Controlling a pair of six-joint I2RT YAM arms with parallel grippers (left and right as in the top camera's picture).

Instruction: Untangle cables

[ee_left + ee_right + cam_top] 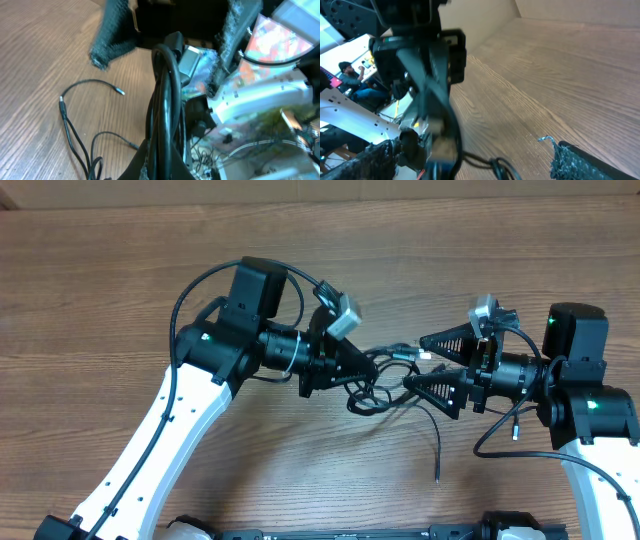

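The tangle of thin black cables (378,388) with small plug ends is held up in the air over the middle of the brown wood-grain worktop (300,240). It is bunched in crossing loops between the two arms. One loose end (437,474) trails off toward the near edge. In the left wrist view a few slack strands (70,131) hang in the air above the wood.

The left jaws are clamped on a bunch of the loops. The right jaws stand wide apart just beside the knot, holding nothing that I can make out.

To my eye the left side is anchoring the bundle while the right side picks a strand, and little looks undone so far.

To do this step well, the right jaws should close on one strand only, where it leaves the knot or near its plug. A pinch on two strands would just drag the whole bundle. The pull should then go slowly, away from the left hold. If the loops tighten rather than open, it would be better to ease off and try another strand. The left hold should stay firm and not twist.
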